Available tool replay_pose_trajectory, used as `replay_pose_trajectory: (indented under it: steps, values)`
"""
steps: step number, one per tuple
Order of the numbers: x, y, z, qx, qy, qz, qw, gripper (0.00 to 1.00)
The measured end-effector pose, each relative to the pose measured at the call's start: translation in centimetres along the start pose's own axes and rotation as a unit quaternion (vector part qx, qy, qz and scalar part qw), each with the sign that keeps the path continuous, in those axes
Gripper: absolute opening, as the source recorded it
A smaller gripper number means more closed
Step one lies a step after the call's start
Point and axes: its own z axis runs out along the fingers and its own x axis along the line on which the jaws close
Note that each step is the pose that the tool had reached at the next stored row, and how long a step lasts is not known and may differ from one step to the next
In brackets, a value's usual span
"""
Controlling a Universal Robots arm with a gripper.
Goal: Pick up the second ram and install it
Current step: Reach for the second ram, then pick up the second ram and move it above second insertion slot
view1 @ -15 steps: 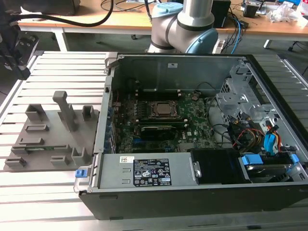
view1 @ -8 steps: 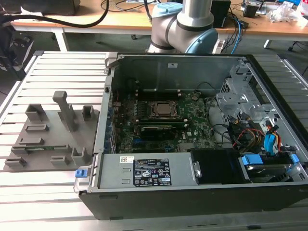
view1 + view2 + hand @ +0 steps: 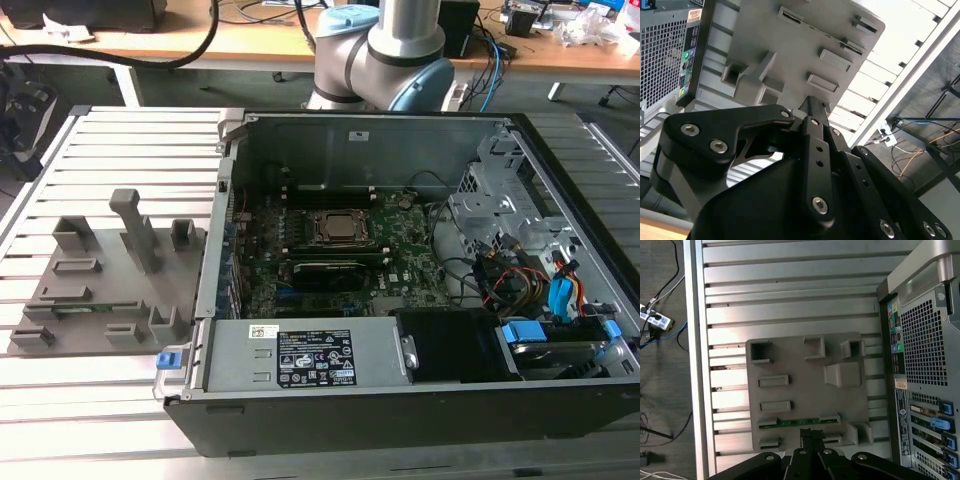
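The gripper (image 3: 812, 434) has its two black tips pressed together, with nothing between them. It hangs over the grey tray (image 3: 800, 390). In the first wrist view its tips are just beside the middle of the second ram (image 3: 799, 422). I cannot tell if they touch it.

The second ram is a long, thin green stick. It lies in a long slot near one edge of the tray, and its ends sit in small grey holders. The tray has more blocks that stand up, and one tall block (image 3: 135, 225) shows in the exterior view.

The tray rests on a silver table (image 3: 130, 140) made of long slats. It is on the exterior view's left. The big black computer case (image 3: 400, 420) is just beside it, on the exterior view's right. The case is open on top.

Inside the case is a green board (image 3: 410, 250) with a square socket (image 3: 342, 228) in the middle. A long black part (image 3: 325, 272) sits on the near side of the socket. Coloured wires (image 3: 520, 285) are bunched at the exterior view's right end of the case. The robot arm (image 3: 400, 40) stands at the far side of the case.
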Motion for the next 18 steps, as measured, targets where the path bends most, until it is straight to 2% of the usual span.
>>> replay_pose_trajectory:
  steps: [10, 14, 17, 18]
  values:
    - [0.0, -0.03, 0.0, -0.0001, 0.0001, -0.003, 1.0, 0.11]
    - [0.0, -0.04, 0.0, -0.001, 0.0018, -0.04, 0.9992, 0.11]
    - [0.0, -0.04, 0.0, -0.0018, 0.0034, -0.075, 0.9972, 0.11]
    - [0.0, -0.04, 0.0, -0.0022, 0.0041, -0.091, 0.9958, 0.11]
